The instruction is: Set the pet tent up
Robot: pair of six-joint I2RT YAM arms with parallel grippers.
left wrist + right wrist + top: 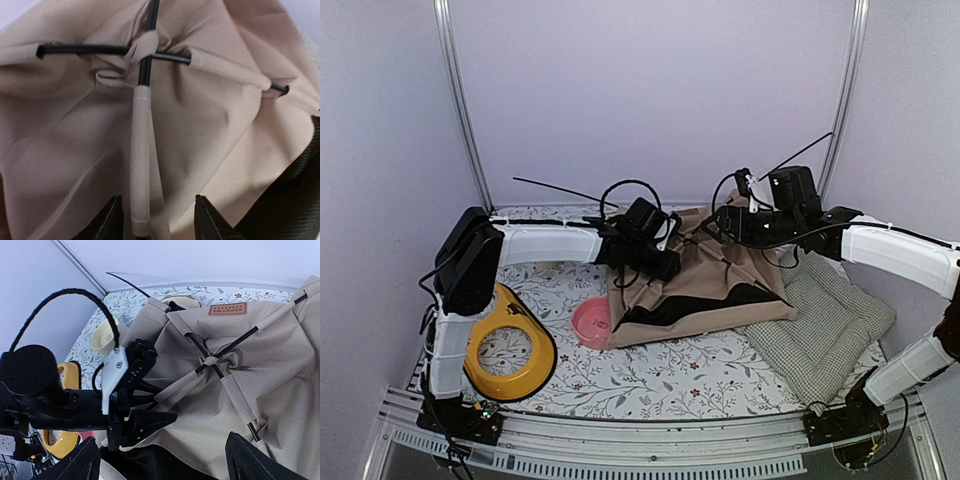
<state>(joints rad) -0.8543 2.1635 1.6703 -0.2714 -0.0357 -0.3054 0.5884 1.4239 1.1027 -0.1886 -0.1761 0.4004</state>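
Pet tent of large beige fabric with thin black flexible poles point(705, 285) is lying collapsed at the far middle of the floral-patterned counter point(660, 380). Its right side appears to be overlapping the green-checked quilted cushion point(830, 320), and its near left corner is touching a small pink bowl point(590, 322).

Left fingers point(112, 220) are standing parted on either side of a beige fabric pole sleeve point(141, 165), not pressing on it. Right fingers point(255, 462) are hanging wide apart above the crossed poles point(215, 361), gripping nothing.

A pinch here is likely risking loose cloth alone, so the pole could be sliding inside its sleeve instead of lifting. A bent pole could also be springing free if the grip lands off-centre. Dragging the fabric leftward is threatening to shove the bowl.

Both arms are crowding close together over the tent's top, so a sideways move is inviting a knock between them. A looped black cable point(630, 190) on the left wrist is sitting near a loose pole end point(555, 188) and may be snagging it. The back wall is pressing in just behind. Open room is lying mostly along the near strip of counter, right of the yellow ring-shaped object point(510, 345).
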